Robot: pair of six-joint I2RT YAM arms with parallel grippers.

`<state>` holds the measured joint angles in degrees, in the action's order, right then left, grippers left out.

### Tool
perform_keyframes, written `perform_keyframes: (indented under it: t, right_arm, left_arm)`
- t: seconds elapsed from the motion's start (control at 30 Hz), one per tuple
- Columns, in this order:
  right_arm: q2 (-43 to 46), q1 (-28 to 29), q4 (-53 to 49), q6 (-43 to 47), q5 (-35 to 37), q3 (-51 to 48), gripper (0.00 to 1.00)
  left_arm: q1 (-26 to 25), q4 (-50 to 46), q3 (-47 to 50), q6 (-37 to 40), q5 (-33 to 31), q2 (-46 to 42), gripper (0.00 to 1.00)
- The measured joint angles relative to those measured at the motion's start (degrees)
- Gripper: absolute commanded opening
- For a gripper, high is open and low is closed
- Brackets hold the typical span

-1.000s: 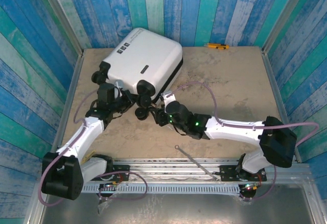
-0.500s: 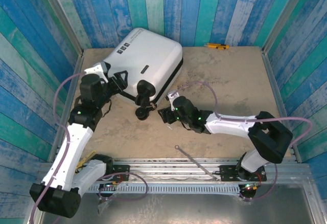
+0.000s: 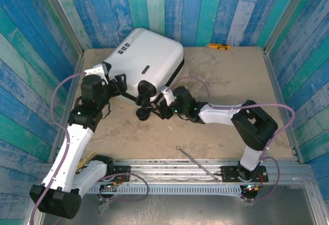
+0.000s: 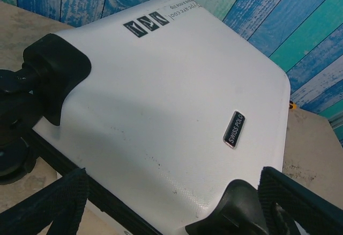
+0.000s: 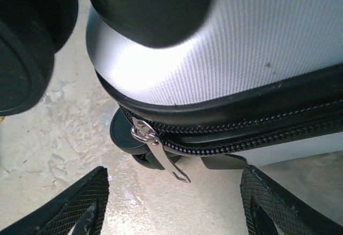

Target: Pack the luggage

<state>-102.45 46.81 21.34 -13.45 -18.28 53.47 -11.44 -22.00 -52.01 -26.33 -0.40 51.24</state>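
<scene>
At the back left of the tabletop [image 3: 231,81]: the luggage [image 3: 149,60], a white hard-shell suitcase lying flat, lid side up, black wheels [image 3: 142,113] toward the arms. Carries a small badge and three black pictogram marks on the shell in the left wrist view [image 4: 177,101]. Shows, from the right wrist, a black zipper band along the edge [image 5: 257,42], teeth apart along the visible stretch, with a metal zipper pull [image 5: 161,157] hanging free at the corner by a wheel. Left claw [image 3: 117,82] at the near left edge of the case, fingers spread wide [image 4: 177,213], gripping nothing; contact with the shell impossible to tell. Right claw [image 3: 163,107] low beside the near corner wheels, aimed at the zipper seam, fingers also well apart [image 5: 175,184], the pull just ahead of the gap and not pinched. Elsewhere: a yellow pen [image 3: 218,45] at the far edge and a thin metal rod [image 3: 193,158] near the arm bases.
</scene>
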Motion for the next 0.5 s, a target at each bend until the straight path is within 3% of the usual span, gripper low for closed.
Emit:
perform_keyframes:
  t: [0.27, 0.5]
  right_arm:
    - [-4.72, -1.53, 3.23, -1.18, -7.61, 1.42, 0.56]
    - [-5.27, -1.57, 3.37, -1.99, -10.43, 2.40, 0.43]
  left_arm:
    - [0.00, -0.04, 0.00, 1.38, -0.04, 0.02, 0.86]
    - [0.00, -0.02, 0.00, 1.97, 0.02, 0.90, 0.86]
